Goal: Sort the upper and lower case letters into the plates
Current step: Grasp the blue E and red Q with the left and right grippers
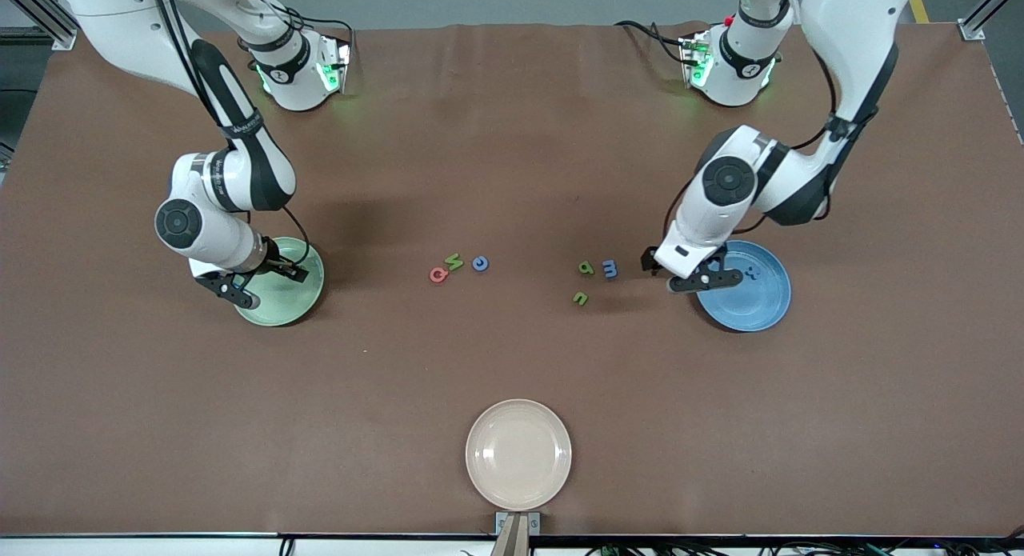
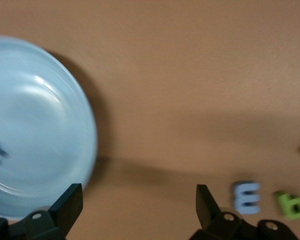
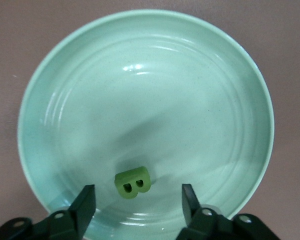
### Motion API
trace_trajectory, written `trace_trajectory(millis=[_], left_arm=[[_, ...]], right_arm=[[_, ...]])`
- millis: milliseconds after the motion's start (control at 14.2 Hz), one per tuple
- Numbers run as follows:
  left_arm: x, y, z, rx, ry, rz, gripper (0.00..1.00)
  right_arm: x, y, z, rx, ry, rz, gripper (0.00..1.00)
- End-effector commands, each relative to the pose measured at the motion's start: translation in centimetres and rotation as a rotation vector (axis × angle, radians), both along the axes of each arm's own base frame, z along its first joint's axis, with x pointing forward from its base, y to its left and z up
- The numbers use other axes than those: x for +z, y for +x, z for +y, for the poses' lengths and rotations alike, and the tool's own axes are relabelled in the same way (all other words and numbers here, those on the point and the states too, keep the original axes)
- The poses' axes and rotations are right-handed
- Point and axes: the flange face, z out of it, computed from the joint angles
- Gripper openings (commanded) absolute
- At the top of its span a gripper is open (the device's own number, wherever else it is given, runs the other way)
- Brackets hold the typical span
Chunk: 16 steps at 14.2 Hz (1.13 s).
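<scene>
The mint green plate [image 1: 298, 304] lies toward the right arm's end of the table. My right gripper [image 1: 264, 282] hangs open just over it. In the right wrist view a green letter B [image 3: 133, 182] lies loose in this plate [image 3: 199, 100], just ahead of the open gripper [image 3: 138, 205]. The blue plate [image 1: 760, 300] lies toward the left arm's end, with a small dark blue letter [image 1: 750, 274] in it. My left gripper [image 1: 680, 272] is open and empty over the table beside that plate [image 2: 40, 115]. A blue letter [image 2: 247, 196] and a green one [image 2: 293, 204] lie near it.
Two groups of letters lie between the plates: red [image 1: 438, 275], green [image 1: 454, 261] and blue [image 1: 480, 263]; then green [image 1: 586, 267], blue [image 1: 610, 269] and green [image 1: 580, 298]. A cream-beige plate [image 1: 518, 454] sits near the table's front edge.
</scene>
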Motion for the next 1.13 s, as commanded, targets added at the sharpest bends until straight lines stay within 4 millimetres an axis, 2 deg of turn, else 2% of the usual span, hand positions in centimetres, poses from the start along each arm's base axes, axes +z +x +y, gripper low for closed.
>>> trace_trajectory(millis=[0, 212, 353, 565, 706, 847, 989, 1059], left_arm=[[-2.0, 0.9, -2.6, 0.142, -0.027, 0.023, 1.0], [-3.5, 0.3, -5.6, 0.109, -0.037, 0.039, 1.0], [-3.7, 0.1, -6.1, 0.116, -0.039, 0.041, 1.0], [-4.4, -0.6, -7.1, 0.102, -0.049, 0.046, 1.0], [-4.7, -0.7, -7.3, 0.102, -0.055, 0.046, 1.0], [-5.2, -0.8, -7.4, 0.108, -0.065, 0.049, 1.0], [-5.7, -1.0, -7.4, 0.106, -0.066, 0.054, 1.0], [-6.2, -1.1, -7.3, 0.106, -0.066, 0.063, 0.95]], right_arm=[[3.4, 1.7, 3.8, -0.06, -0.008, -0.014, 1.0], [4.9, 1.9, 11.8, -0.149, -0.019, -0.068, 1.0], [5.2, 1.5, 16.5, -0.197, -0.017, -0.105, 1.0], [2.9, 0.9, 23.6, -0.284, -0.012, -0.144, 1.0], [1.1, 0.9, 26.7, -0.322, -0.015, -0.152, 0.99], [-0.2, 0.7, 28.7, -0.341, -0.022, -0.149, 0.95], [-1.3, 0.2, 30.3, -0.348, -0.023, -0.153, 0.9], [-1.8, 0.1, 30.4, -0.358, -0.017, -0.161, 0.89]])
